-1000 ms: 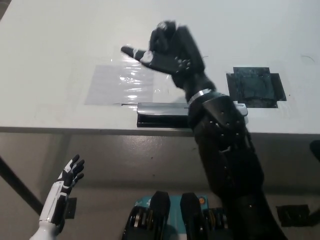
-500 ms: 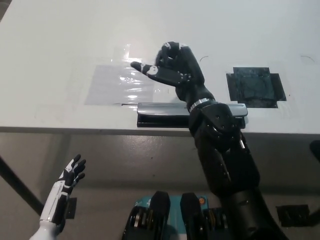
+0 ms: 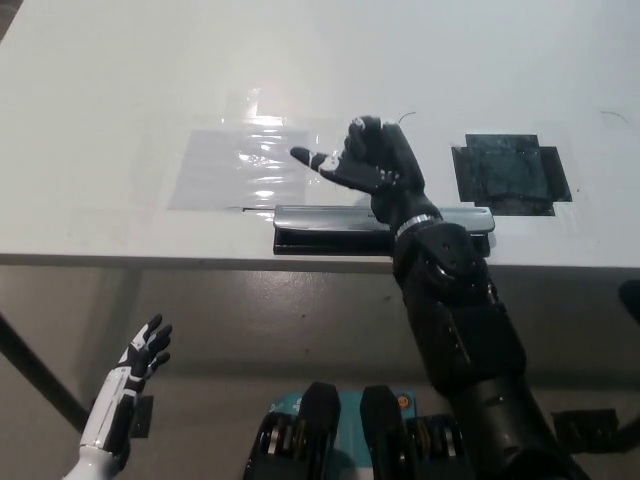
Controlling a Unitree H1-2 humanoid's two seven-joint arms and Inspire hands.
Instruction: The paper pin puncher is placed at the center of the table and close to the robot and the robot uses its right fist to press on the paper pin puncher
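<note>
The paper pin puncher [image 3: 330,228], a long black and silver bar, lies along the near edge of the white table [image 3: 120,90], at its middle. My black right hand [image 3: 372,165] is just above the puncher's right half, curled into a fist with the thumb sticking out to the left. I cannot tell whether it touches the bar. The forearm hides part of the puncher's right end. My white left hand [image 3: 135,370] rests below the table edge at the lower left, fingers apart and holding nothing.
A clear plastic sheet [image 3: 245,165] lies on the table just behind the puncher's left half. A dark square patch [image 3: 510,172] sits on the table to the right.
My right hand has come down and toward me, from well behind the puncher to just over its right half. The left hand has hardly moved.
</note>
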